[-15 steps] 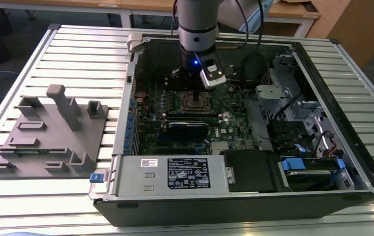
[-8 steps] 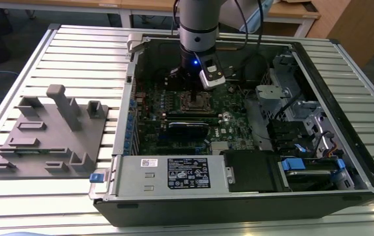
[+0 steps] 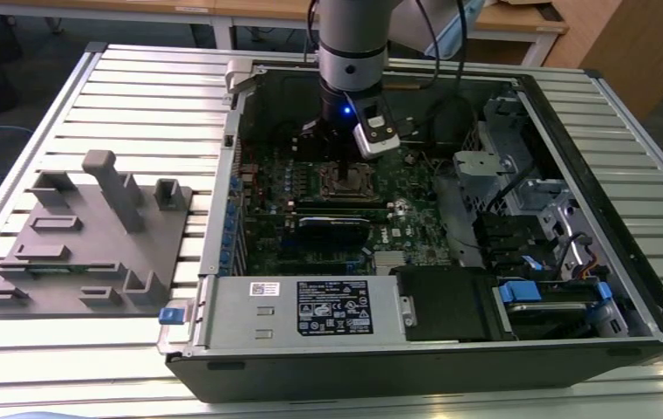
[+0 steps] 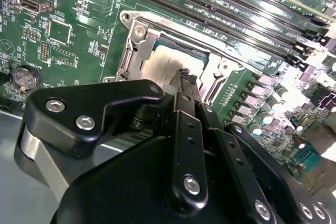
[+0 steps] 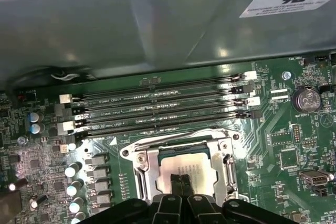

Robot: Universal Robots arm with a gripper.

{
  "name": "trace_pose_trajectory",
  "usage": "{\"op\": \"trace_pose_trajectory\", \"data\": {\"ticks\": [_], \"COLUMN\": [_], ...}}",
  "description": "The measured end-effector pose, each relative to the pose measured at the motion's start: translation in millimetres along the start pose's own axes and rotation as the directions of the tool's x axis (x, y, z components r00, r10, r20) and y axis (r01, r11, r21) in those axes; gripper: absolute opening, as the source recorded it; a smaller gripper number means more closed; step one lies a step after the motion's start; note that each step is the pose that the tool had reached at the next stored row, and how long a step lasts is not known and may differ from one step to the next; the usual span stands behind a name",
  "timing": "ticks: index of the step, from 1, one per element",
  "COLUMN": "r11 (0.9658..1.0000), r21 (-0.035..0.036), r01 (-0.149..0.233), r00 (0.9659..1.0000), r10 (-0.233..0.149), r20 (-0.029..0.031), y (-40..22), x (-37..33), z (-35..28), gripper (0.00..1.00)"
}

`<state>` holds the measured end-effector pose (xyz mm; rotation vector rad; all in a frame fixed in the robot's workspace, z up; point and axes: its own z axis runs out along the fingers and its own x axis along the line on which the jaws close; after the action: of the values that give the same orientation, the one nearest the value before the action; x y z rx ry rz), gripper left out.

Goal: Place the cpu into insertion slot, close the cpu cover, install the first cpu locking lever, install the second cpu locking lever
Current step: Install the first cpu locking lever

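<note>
The cpu (image 5: 195, 165) lies flat in the insertion slot (image 3: 351, 180) on the green board, its dull silver top showing in both wrist views (image 4: 163, 64). The cpu cover (image 5: 149, 171), a thin silvery frame, lies down around the chip, also in the second wrist view (image 4: 137, 51). My gripper (image 5: 181, 180) hangs straight over the socket, its two black fingertips (image 4: 184, 78) pressed together at the chip's top with nothing between them. Whether they touch the chip I cannot tell. The exterior view has the gripper (image 3: 341, 157) low inside the open computer case.
Long black memory slots (image 5: 163, 111) run beside the socket. The case wall (image 5: 157, 30) rises close behind them. A grey power supply box (image 3: 303, 307) sits at the case's near side. A grey moulded fixture (image 3: 87, 236) lies on the slatted table at the exterior view's left.
</note>
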<state>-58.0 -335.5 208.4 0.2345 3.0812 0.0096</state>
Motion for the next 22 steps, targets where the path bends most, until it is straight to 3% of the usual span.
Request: {"op": "trace_pose_trajectory", "data": {"ticks": [3,6,22], "r11": [1.0000,0.9999,0.9997], "r21": [0.0052,0.0157,0.0161], "r01": [0.000,0.002,0.018], "r00": [1.0000,1.0000,0.9998], "r10": [0.000,-0.002,-0.018], "r20": [-0.0033,-0.0025,-0.0027], "y": [0.9,1.9,2.1], "x": [-3.4,-3.7,-4.6], "z": [0.4,0.6,-2.7], "gripper": [0.11,0.11,0.11]}}
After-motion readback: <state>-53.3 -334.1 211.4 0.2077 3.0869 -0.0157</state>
